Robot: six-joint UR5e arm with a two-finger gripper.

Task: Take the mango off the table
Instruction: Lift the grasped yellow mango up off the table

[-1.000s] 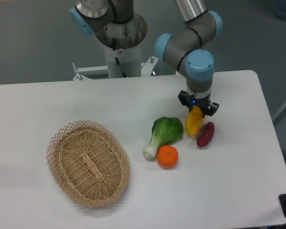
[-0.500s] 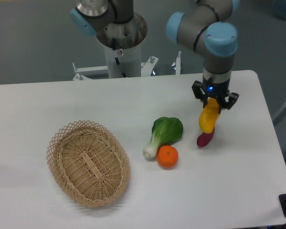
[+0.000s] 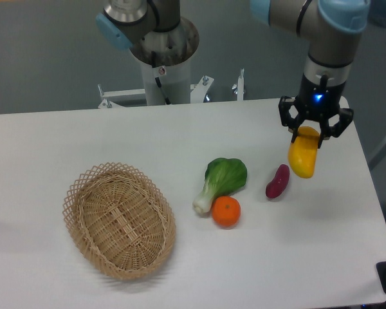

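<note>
I see the gripper [image 3: 315, 132] closed on the top of the mango [image 3: 303, 157], which hangs below it, lifted off the table [image 3: 64, 138] near the right edge, beside the sweet potato [image 3: 277, 181].

Even, bright light falls from overhead on my table [image 3: 83, 135], with soft shadows hugging the basket [image 3: 119, 219] beneath its rim. Focus is sharp around the basket, with no glare.
</note>
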